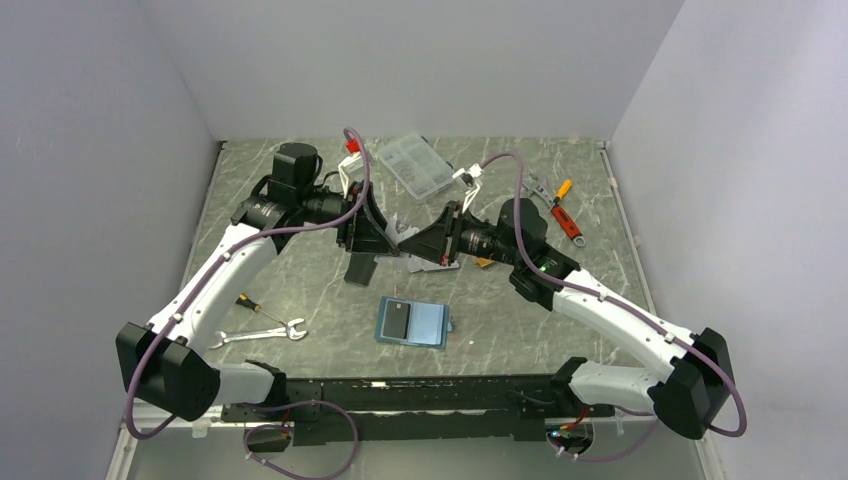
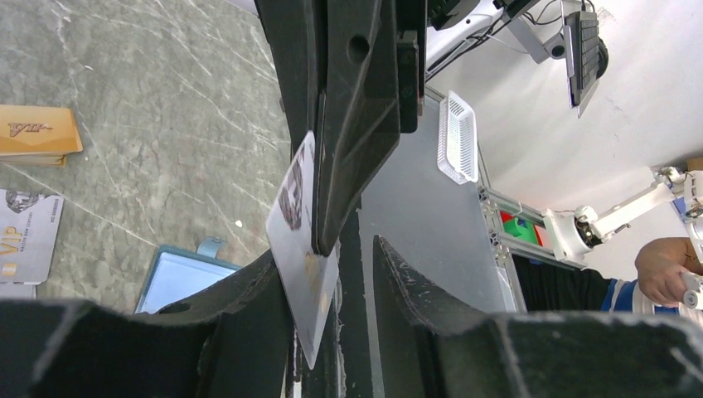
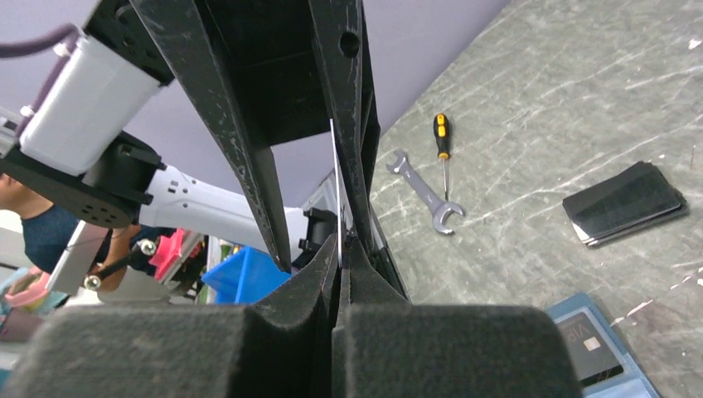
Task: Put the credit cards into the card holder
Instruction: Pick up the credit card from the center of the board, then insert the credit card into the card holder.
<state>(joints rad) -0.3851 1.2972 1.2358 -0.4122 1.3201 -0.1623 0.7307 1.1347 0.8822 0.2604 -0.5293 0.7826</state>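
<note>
Right hand (image 3: 340, 249): shut tight on a silver-grey printed plastic card (image 2: 300, 249), which it holds raised above the bench.
Left hand (image 2: 323, 249): partway open, its two fingers straddling the card and the right hand's tips. The card lies against the inner face of one finger and the other finger stands apart.
Card holder: the teal-blue folding card holder (image 1: 428, 322) lies open on the grey marbled bench (image 1: 470, 300), nearer the arm bases than the hands, with a dark card (image 1: 397, 318) in its left half.
Loose cards: orange-gold cards (image 2: 37, 133), one on another, and a silver-grey VIP card (image 2: 29, 236) lie flat on the bench.
Around: a stack of black cards (image 3: 626, 203) lies under the left hand, near the holder. A metal open-ended wrench (image 3: 427, 191) and a black-and-yellow screwdriver (image 3: 443, 143) lie to the left. A clear plastic compartment box (image 1: 415, 165) sits at the far edge, and orange-handled tools (image 1: 565, 215) lie far right.
Views: the top view shows the hands tip to tip. The left wrist view shows the held card's printed face. The right wrist view shows only its thin edge.
</note>
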